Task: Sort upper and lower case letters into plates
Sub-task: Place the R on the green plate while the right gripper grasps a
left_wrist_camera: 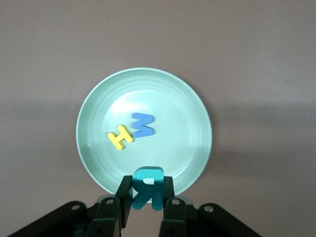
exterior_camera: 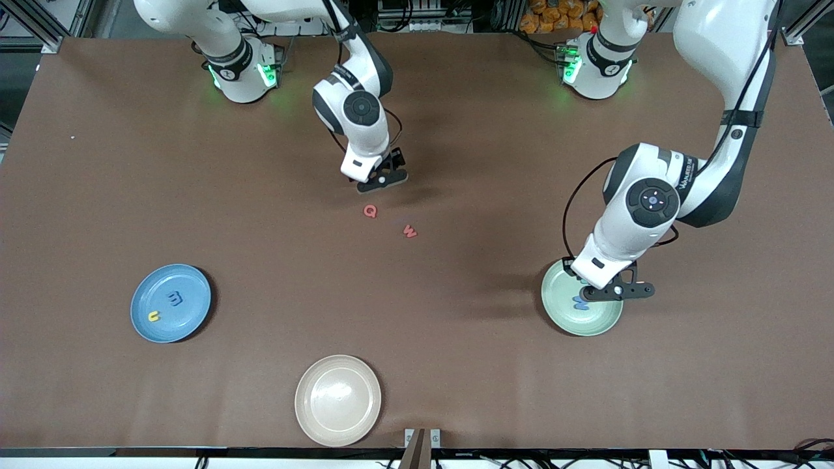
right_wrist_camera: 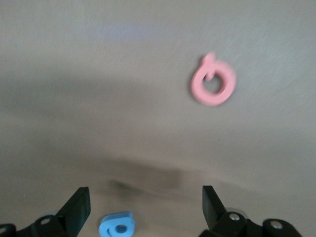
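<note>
Front view: on the brown table [exterior_camera: 456, 365], the round sky-blue plate [exterior_camera: 171, 303] lies toward the right arm's end and carries a small yellow foam letter u [exterior_camera: 154, 316] and a blue foam letter m [exterior_camera: 174, 299]; the round pale mint-green plate [exterior_camera: 582, 298] lies toward the left arm's end, and an empty cream-beige plate [exterior_camera: 337, 399] sits close to the table edge nearest the camera. A red foam letter Q [exterior_camera: 370, 211] and a red foam letter w [exterior_camera: 409, 230] lie near mid-table, slightly apart. The left gripper [exterior_camera: 612, 291] hangs over the mint-green plate; the right gripper [exterior_camera: 382, 181] hovers over bare table just beside the Q. Left wrist view: the left gripper [left_wrist_camera: 144, 197] is clamped on a teal foam letter R [left_wrist_camera: 146, 186], held flat above the plate's rim [left_wrist_camera: 197, 163]; in the plate [left_wrist_camera: 173, 98] lie a yellow foam letter H [left_wrist_camera: 120, 137] and a blue foam letter W [left_wrist_camera: 143, 124], touching. Right wrist view: the right gripper [right_wrist_camera: 145, 210] stands with jaws spread wide and holds nothing; the Q [right_wrist_camera: 213, 85] lies on the table, and a light-blue foam letter a [right_wrist_camera: 116, 226] lies between the fingers [right_wrist_camera: 78, 207] below.
</note>
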Robot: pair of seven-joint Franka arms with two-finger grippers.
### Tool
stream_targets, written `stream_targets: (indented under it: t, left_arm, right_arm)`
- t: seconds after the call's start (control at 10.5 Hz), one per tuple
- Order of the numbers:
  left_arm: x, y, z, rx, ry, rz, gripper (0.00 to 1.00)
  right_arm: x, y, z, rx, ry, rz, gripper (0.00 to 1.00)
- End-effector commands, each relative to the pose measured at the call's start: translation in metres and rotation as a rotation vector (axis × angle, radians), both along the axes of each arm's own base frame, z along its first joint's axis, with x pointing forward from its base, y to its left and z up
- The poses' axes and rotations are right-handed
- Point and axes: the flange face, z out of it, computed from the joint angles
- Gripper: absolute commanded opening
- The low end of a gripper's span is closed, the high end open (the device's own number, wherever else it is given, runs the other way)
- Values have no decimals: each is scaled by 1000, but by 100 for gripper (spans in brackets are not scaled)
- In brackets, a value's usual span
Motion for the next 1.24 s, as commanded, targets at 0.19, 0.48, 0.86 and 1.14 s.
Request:
stream_targets:
  t: [0.19,0.48,0.86,1.14]
  left_arm:
    - [5,18,-22,13,29,-5,37]
    - [6,19,-21,13,27,-2,100]
    - [-1,-8,-10,-5,14,13,100]
    - [-10,-41,-2,-54,15,73,100]
  right_arm:
    - [-48,3,-4,14,19,-32,100]
    - [-57,-1,-12,30,2,-46,100]
    - [-54,-3,-12,35,6,-68,47]
    - [-52,-4,-11,43,17,-97,0]
